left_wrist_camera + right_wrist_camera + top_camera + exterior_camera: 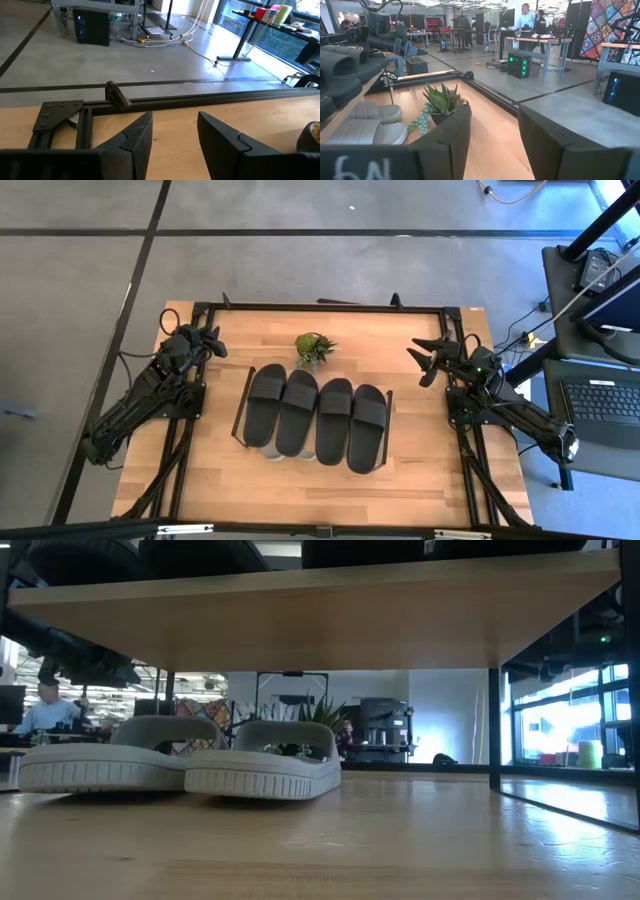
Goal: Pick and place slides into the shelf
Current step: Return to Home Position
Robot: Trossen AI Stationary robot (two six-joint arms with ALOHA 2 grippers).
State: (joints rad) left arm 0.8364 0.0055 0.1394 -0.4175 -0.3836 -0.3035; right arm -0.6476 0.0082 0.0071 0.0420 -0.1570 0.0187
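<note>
From above, four matte black rubber slides [318,418] lie side by side, long axes near to far, atop the low wooden shelf with thin black side frames [243,405] at the middle of the wooden table [400,480], with the left pincer [218,342] well apart at its far left and the right pincer [420,366] well apart at its far right, neither clearly nearer. The low view shows two light grey-white rubber slides [180,765] on the table under the shelf board. Each wrist view shows its pincer spread open and empty, the right one facing a small green potted plant [441,102] beside the shelf; I judge all six placed, leaving nothing more to do.
</note>
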